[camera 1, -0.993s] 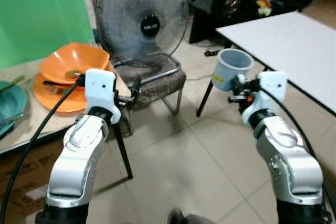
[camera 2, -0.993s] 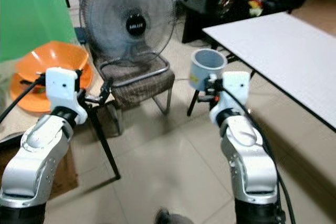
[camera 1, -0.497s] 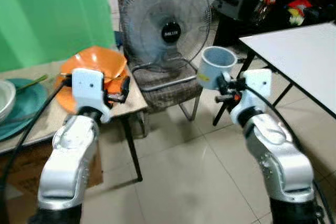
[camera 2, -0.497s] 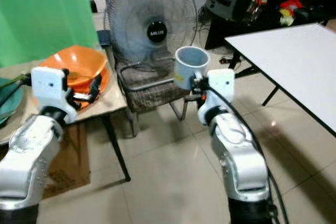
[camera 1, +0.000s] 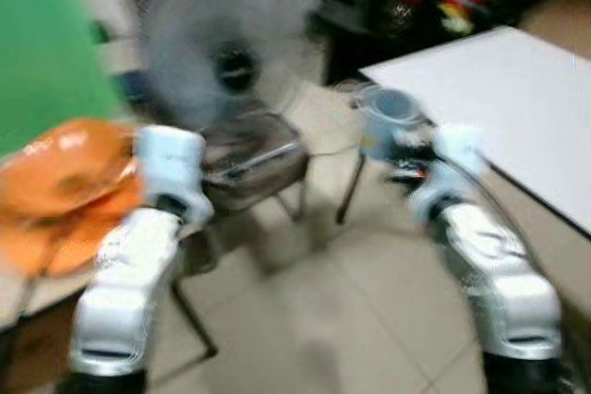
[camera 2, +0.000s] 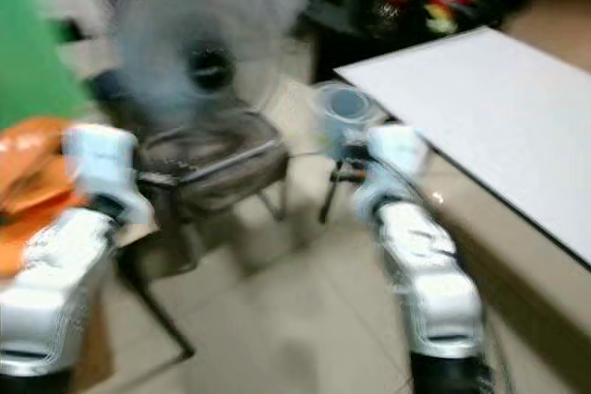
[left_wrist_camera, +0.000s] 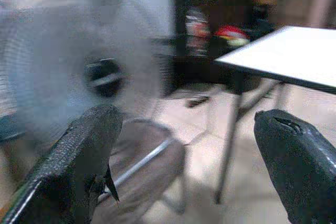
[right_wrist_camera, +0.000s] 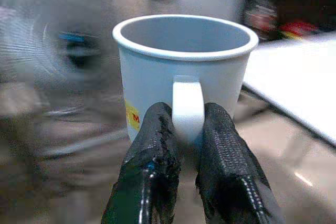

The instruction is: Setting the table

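Orange bowls (camera 1: 55, 173) sit far left; the left gripper (left_wrist_camera: 184, 171) hangs spread, empty. The right gripper (right_wrist_camera: 181, 145) pinches the mug (right_wrist_camera: 184, 72) by its handle — upright, in mid-air near the white table (camera 1: 499, 89). Probably light, rigid, smooth — could swivel.

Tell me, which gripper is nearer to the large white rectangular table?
Right. The right gripper, holding the pale blue mug, is beside the white table; the left gripper is further away, near the fan.
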{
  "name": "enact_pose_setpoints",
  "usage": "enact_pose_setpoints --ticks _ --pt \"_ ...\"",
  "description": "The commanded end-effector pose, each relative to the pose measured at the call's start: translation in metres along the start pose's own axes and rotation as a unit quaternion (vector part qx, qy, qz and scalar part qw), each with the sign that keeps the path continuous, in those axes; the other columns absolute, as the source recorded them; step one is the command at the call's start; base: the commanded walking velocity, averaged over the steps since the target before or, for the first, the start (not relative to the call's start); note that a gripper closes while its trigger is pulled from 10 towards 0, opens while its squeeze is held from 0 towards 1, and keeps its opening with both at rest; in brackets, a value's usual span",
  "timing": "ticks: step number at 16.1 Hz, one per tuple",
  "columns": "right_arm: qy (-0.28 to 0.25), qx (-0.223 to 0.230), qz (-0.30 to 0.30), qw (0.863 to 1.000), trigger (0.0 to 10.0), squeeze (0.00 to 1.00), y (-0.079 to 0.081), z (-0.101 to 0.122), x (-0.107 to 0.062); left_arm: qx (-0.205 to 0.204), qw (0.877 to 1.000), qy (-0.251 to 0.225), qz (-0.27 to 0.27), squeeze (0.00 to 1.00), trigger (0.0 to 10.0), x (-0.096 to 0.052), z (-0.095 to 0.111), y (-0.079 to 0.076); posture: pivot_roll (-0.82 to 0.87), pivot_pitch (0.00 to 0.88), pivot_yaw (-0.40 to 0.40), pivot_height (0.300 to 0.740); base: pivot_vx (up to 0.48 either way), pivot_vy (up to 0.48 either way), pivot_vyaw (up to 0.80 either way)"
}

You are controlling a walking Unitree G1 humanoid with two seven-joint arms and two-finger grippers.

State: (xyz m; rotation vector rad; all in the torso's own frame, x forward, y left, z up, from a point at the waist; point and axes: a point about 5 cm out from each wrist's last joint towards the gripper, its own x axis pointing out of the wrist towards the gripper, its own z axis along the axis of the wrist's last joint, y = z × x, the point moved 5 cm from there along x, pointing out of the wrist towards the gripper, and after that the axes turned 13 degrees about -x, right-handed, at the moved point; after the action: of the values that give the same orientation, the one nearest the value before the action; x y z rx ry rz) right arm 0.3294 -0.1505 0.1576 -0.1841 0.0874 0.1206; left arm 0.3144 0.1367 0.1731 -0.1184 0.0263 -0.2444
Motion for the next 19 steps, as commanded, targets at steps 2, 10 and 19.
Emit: enact_pose_setpoints --ticks 2,10,19 --pt "-0.025 0.005 0.01 1.0 10.0 0.0 0.009 0.013 0.001 0.01 1.0 -0.004 0.015 0.0 10.0 -0.004 0.004 0.012 0.14 0.0 -0.01 0.74 0.392 0.0 -0.8" --pt "-0.035 -0.006 -0.037 0.999 10.0 0.0 -0.002 0.013 -0.01 0.008 1.0 0.008 -0.019 0.0 10.0 0.007 0.001 0.004 0.09 0.0 0.06 0.74 0.384 0.0 -0.1" --pt "-0.045 -0.038 -0.027 0.998 10.0 0.0 -0.007 0.017 0.004 0.012 1.0 0.017 -0.022 0.0 10.0 0.001 -0.006 0.006 0.12 0.0 0.028 0.74 0.363 0.0 -0.18"
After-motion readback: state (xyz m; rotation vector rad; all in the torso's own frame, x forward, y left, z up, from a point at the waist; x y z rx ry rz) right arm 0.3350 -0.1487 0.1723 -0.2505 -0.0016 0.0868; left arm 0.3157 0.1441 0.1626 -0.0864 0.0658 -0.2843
